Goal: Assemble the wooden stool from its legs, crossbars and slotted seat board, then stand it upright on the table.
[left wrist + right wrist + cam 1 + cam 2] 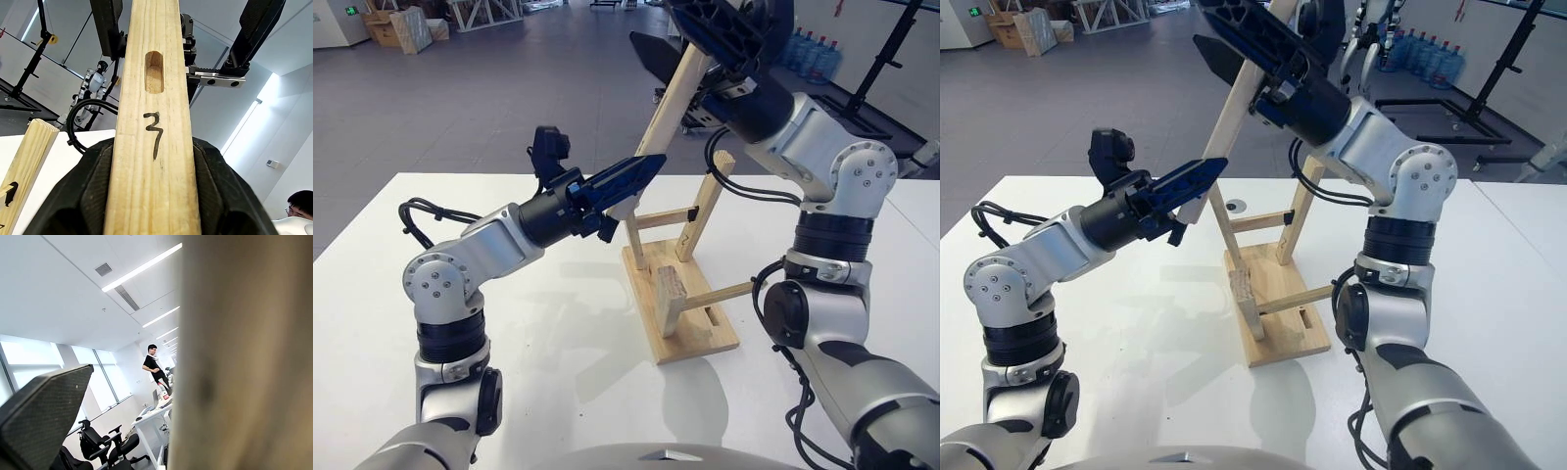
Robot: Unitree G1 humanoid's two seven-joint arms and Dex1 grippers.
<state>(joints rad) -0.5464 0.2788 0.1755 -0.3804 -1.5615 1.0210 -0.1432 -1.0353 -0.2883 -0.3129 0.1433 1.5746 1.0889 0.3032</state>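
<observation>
The slotted seat board point(705, 338) lies flat on the white table point(548, 333). Two legs stand in it at a slant, joined by a crossbar point(661, 217). A short leg point(670, 299) with a second crossbar point(729, 292) sits at the near end. A long loose leg point(680, 93), marked with a number and a slot point(154, 72), slants up above the stool. My left gripper point(646, 171) is shut on its lower part. Up high, my right gripper point(1206, 24) is open, its fingers standing either side of the leg's upper end.
The table runs wide to the left and toward me, with its far edge just behind the stool. Beyond it is open floor, with a black rack point(886, 49) and water bottles point(813, 49) at the back right. Black cables hang from both arms.
</observation>
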